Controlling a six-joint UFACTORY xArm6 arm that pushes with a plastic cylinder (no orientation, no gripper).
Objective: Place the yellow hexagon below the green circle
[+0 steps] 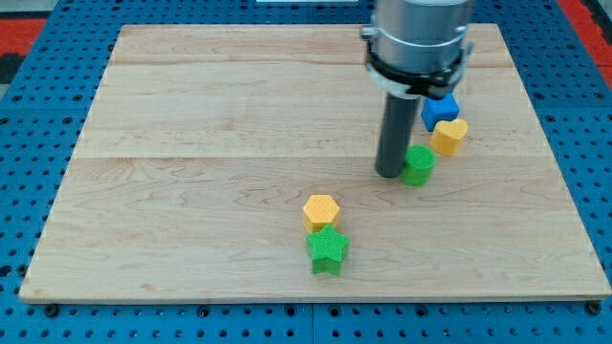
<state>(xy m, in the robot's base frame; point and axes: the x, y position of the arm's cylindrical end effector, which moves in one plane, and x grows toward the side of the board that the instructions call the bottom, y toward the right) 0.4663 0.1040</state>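
The yellow hexagon (321,210) lies on the wooden board (191,191) a little below its middle. A green star (328,249) touches it from the view's bottom. The green circle (418,164) lies to the upper right of the hexagon. My tip (389,174) rests right against the green circle's left side. The tip is well to the upper right of the yellow hexagon.
A yellow heart-shaped block (448,136) sits just to the upper right of the green circle. A blue block (440,108) lies above it, partly hidden by the arm's grey body (421,38). Blue pegboard surrounds the board.
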